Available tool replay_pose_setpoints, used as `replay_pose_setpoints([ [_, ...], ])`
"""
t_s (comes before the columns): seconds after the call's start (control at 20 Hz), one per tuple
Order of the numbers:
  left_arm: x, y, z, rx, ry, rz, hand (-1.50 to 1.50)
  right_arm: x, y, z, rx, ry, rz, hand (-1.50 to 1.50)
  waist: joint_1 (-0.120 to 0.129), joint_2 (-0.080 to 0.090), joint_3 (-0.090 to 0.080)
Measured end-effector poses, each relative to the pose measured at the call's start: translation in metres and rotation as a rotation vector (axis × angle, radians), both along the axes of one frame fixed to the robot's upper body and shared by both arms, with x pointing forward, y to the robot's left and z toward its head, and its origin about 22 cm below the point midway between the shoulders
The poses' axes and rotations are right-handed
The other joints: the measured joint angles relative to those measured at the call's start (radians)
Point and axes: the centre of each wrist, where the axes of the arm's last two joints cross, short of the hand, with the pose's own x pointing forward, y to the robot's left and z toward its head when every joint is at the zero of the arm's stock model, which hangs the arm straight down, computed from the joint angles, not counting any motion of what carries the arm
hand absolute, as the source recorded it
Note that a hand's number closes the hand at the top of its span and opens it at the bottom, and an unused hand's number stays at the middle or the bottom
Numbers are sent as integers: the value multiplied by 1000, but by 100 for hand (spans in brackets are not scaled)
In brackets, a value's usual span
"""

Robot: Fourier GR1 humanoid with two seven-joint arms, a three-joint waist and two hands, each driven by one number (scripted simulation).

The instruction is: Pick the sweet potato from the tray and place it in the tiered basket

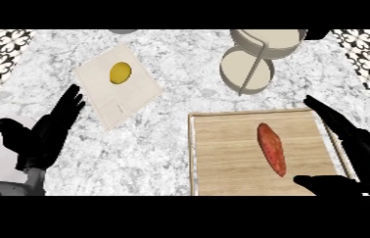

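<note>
White marble counter (180, 134), wooden tray (224, 154)

Wood-grain tray (217, 149) — marbled counter (180, 51)

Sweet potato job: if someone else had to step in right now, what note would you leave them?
Left hand: open, resting at the left edge of the counter, holding nothing.
Right hand: open, fingers and thumb spread over the right side of the tray, not touching the sweet potato.
Sweet potato lies on the wooden tray, right of centre.
Tiered basket stands beyond the tray, at the far side of the counter.
Done: nothing picked yet.
Left: grasp the sweet potato, lift it, place it in the basket.
</note>
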Motion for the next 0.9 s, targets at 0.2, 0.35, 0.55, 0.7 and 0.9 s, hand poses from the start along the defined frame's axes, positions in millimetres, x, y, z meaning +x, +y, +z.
replay_pose_setpoints([
  [0.2, 1, -3, -4, -5, 0, -11, 0, -8, 6, 22, -201, 195, 66, -150, 11, 3, 0],
  [0.35, 6, -9, 3, -11, -2, -22, 0, -14, 24, 39, -275, 295, 87, -150, 19, 4, 2],
  [0.55, 9, -10, -1, -5, 1, -20, 0, -17, 53, 48, -308, 345, 63, -150, 22, 5, 4],
  [0.7, 10, -10, -2, -4, -8, -18, 0, -11, 71, 42, -316, 360, 26, -150, 23, 6, 5],
  [0.9, 8, -9, 2, -6, -10, -22, 0, -4, 82, 21, -336, 389, -23, -150, 22, 5, 6],
])
